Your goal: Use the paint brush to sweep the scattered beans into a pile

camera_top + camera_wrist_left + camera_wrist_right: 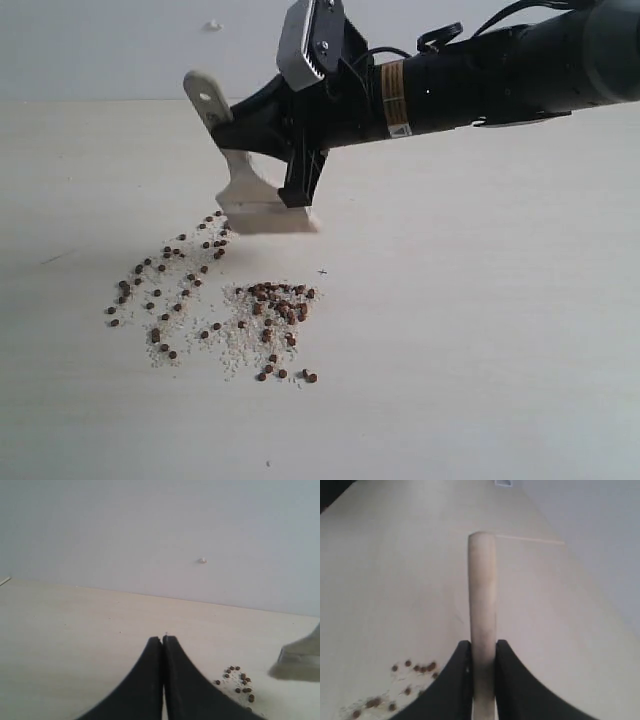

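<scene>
My right gripper (262, 128) is shut on the pale wooden handle of the paint brush (243, 170), which tilts with its whitish bristles (268, 220) held above the table. The handle (482, 600) runs edge-on between the black fingers (457, 680) in the right wrist view. Reddish-brown beans (180, 290) lie scattered with white grains to the left, and a denser pile (280, 305) sits in front of the bristles. My left gripper (163, 640) is shut and holds nothing, with some beans (239, 679) and the brush's bristles (300, 662) off to its side.
The pale wooden table (480, 330) stretches around the beans. A plain wall (100, 50) rises behind it, with a small white spot (212, 24) on it.
</scene>
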Action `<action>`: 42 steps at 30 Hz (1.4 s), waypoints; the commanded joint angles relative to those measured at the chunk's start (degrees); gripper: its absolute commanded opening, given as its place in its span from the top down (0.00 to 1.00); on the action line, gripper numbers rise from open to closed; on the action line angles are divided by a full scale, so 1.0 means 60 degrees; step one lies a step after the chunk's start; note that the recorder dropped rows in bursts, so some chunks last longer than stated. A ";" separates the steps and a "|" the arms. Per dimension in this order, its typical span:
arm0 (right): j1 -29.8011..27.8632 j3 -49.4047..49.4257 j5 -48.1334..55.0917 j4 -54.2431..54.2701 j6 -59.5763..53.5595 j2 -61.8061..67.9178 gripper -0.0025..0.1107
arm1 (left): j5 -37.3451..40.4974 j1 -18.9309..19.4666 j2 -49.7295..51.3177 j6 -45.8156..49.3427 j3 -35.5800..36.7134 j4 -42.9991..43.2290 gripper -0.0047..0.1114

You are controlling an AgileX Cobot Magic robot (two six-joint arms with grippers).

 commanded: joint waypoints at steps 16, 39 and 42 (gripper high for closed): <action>-0.0035 -0.2883 -0.1264 0.2033 -0.4305 0.3434 0.98 | -0.0005 0.0028 -0.0062 0.0028 -0.0001 -0.0038 0.96; -0.0035 -0.5137 -0.3258 -0.3367 0.3971 0.4508 0.98 | -0.0005 0.0028 -0.0062 0.0028 -0.0001 -0.0038 0.96; -0.0035 -0.5137 -0.3258 -0.3367 0.4529 0.4403 0.98 | -0.0005 0.0028 -0.0062 0.0028 -0.0001 -0.0038 0.96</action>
